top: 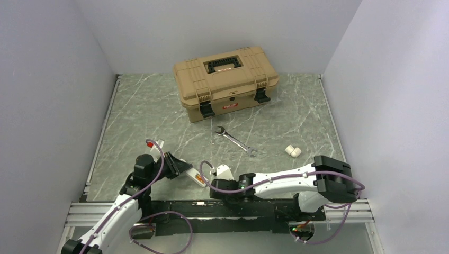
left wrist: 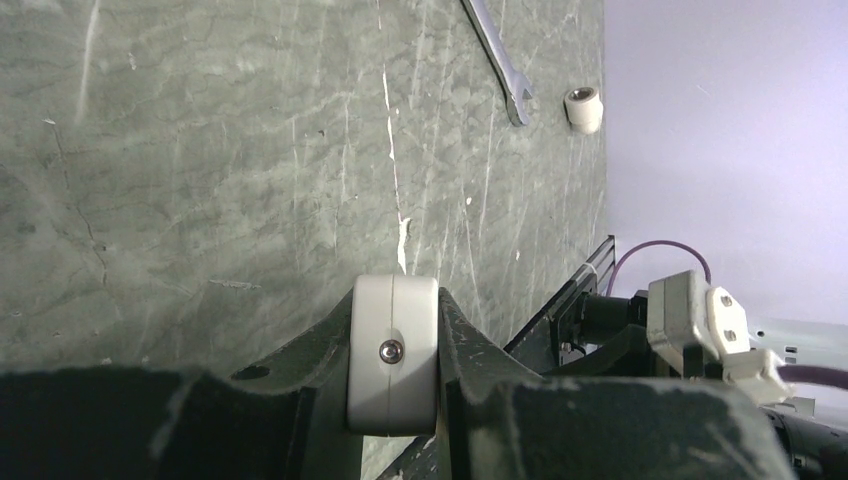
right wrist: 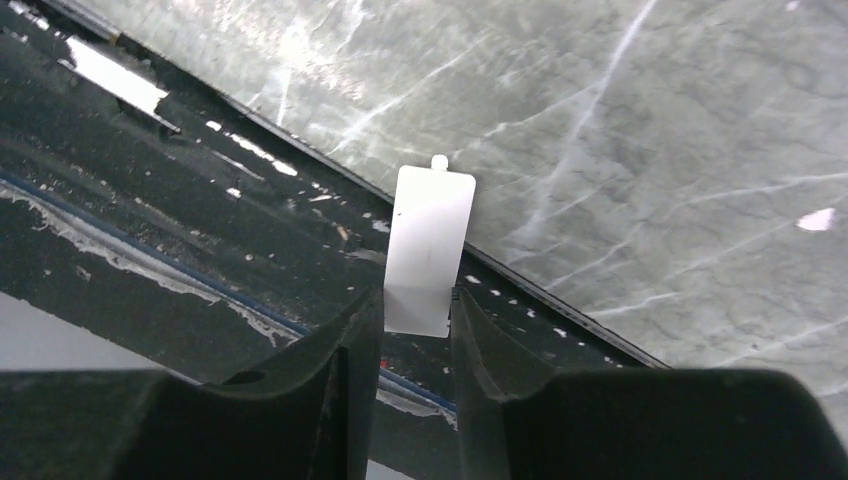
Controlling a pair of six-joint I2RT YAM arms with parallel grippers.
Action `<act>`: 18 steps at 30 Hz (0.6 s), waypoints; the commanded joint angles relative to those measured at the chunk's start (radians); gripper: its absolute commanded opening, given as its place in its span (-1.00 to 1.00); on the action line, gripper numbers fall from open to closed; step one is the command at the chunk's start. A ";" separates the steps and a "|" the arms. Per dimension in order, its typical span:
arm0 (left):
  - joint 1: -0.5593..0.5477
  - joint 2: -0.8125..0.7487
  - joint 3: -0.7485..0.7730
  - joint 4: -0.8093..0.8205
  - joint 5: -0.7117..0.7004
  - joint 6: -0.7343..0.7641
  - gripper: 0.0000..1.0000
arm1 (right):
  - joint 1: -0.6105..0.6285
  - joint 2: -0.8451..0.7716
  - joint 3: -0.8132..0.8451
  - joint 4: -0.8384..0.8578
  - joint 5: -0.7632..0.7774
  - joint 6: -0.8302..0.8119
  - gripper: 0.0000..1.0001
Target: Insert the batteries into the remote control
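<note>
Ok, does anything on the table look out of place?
Only the wrench, lying loose and diagonal in front of the closed toolbox, with a small white cylinder near it. Nothing looks spilled or broken.

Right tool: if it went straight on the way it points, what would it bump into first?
Probably the seam where the marble tabletop meets the black rail. The right tool, shut on a flat white piece, aims there, so the piece would touch first; depth is unclear.

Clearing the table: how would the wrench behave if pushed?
The wrench looks like rigid metal, so probably stiff and heavy for its size. Lying flat on the smooth table, it would likely slide or pivot, not roll.
</note>
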 commanded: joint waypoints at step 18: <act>0.006 -0.012 -0.038 0.045 0.019 0.007 -0.99 | 0.084 0.161 0.064 -0.028 0.023 0.054 -0.08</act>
